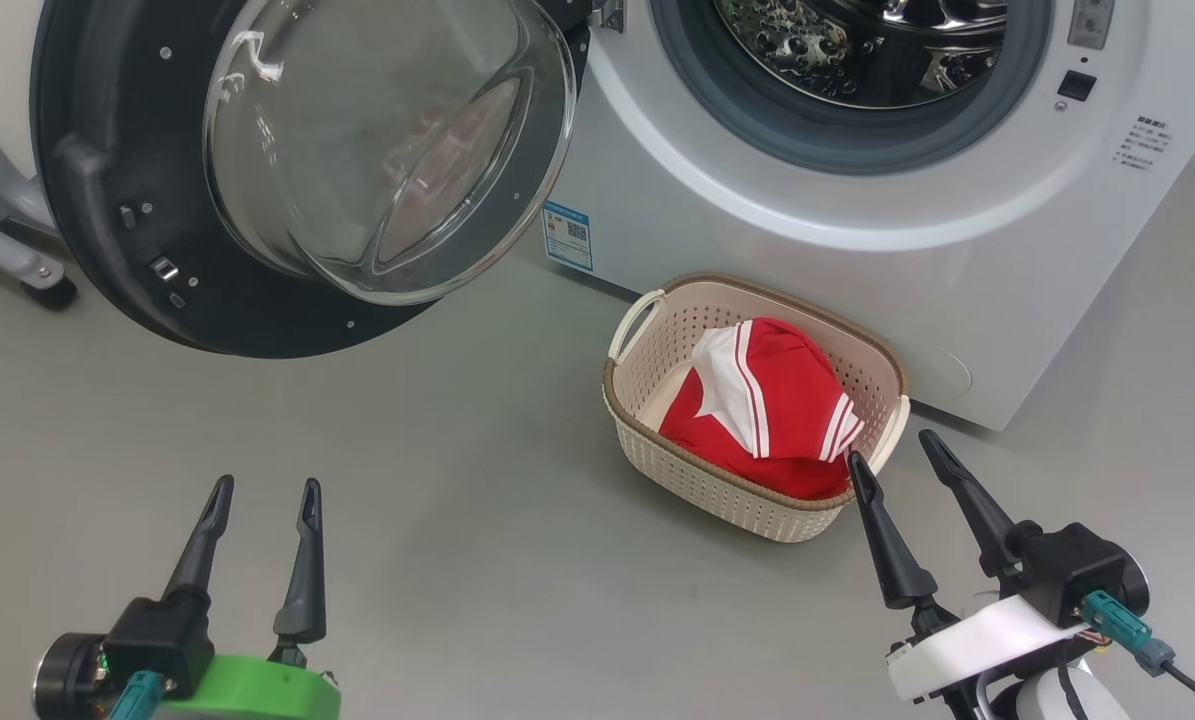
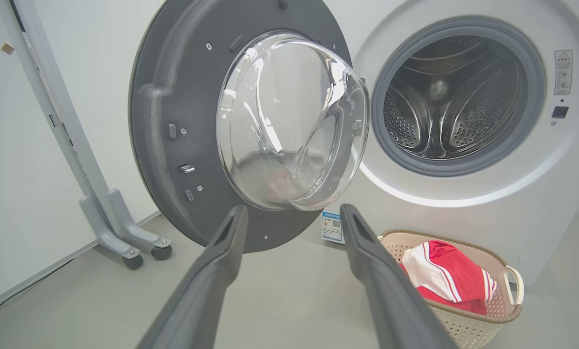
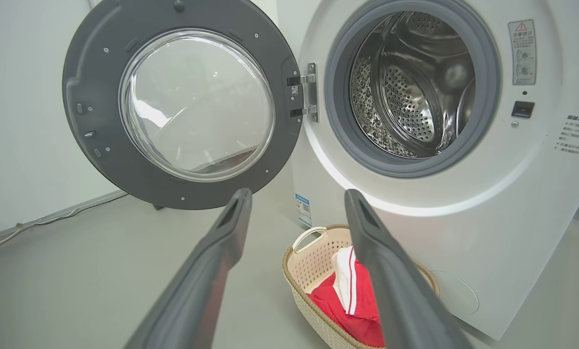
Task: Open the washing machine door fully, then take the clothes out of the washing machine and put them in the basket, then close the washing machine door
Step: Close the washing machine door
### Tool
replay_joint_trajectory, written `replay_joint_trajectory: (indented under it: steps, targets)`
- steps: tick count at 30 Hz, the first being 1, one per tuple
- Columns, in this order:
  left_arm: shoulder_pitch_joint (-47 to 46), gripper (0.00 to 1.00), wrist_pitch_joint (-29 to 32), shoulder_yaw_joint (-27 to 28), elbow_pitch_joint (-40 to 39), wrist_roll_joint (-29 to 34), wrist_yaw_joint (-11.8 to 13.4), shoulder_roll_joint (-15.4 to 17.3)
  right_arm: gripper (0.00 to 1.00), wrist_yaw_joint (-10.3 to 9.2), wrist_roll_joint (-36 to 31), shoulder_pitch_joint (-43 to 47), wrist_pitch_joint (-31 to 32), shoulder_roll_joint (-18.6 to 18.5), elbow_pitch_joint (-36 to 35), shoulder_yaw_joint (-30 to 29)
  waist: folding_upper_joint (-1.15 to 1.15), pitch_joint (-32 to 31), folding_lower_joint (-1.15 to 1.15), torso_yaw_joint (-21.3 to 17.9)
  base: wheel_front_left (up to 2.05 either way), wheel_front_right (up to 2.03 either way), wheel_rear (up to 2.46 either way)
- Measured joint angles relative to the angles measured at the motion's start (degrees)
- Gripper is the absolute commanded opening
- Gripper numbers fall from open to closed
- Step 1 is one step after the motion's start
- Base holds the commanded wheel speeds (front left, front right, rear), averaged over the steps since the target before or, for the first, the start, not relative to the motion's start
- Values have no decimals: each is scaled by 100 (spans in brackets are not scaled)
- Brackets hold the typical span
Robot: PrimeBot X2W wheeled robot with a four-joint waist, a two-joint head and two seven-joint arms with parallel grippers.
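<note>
Clothes point(image 1: 777, 420), red with white panels and striped trim, lie heaped in the basket point(image 1: 702, 485). The basket stands on the grey floor point(image 1: 407, 520) at about 4 o'clock from the middle of the head view. It sits just in front of the washing machine point(image 1: 837, 250), close to its lower front panel.

The machine fills the 1 o'clock part of that view. Its steel drum point(image 1: 857, 40) is open to sight, and in the wrist views no fabric can be seen inside it. The washing machine door point(image 1: 87, 200) is swung wide open and hangs at 10 o'clock, its clear glass bowl bulging toward the camera. A small blue label point(image 1: 567, 235) sits on the machine's lower corner, at 6 o'clock from the hinge.

The left gripper point(image 1: 265, 490) hovers over the floor at 7 o'clock, fingers spread and holding nothing. The right gripper point(image 1: 894, 450) is at 5 o'clock, its fingers also spread and empty. One fingertip overlaps the basket's near corner in the head view; whether it touches cannot be told. A grey wheeled stand point(image 2: 124, 237) rests at 9 o'clock beyond the door.
</note>
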Motion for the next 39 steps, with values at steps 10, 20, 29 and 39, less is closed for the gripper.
replay_joint_trajectory:
  steps: [10,20,29,39]
  targets:
    - [24,0,0,-15,1,0,0,0,100,0,0,0,0,0,2,-12,0,7,0,-4,0,0,0]
    - [36,0,1,21,-36,-443,0,-1,100,0,-1,1,0,-5,-29,-40,0,107,0,2,0,0,0]
    - [-65,0,-10,531,-399,-443,0,90,100,0,-70,-30,1,-110,-142,21,0,404,0,-104,0,0,0]
    - [-832,0,-16,1447,-768,-701,0,653,100,0,-233,-202,155,-359,-337,21,0,921,0,-274,0,0,0]
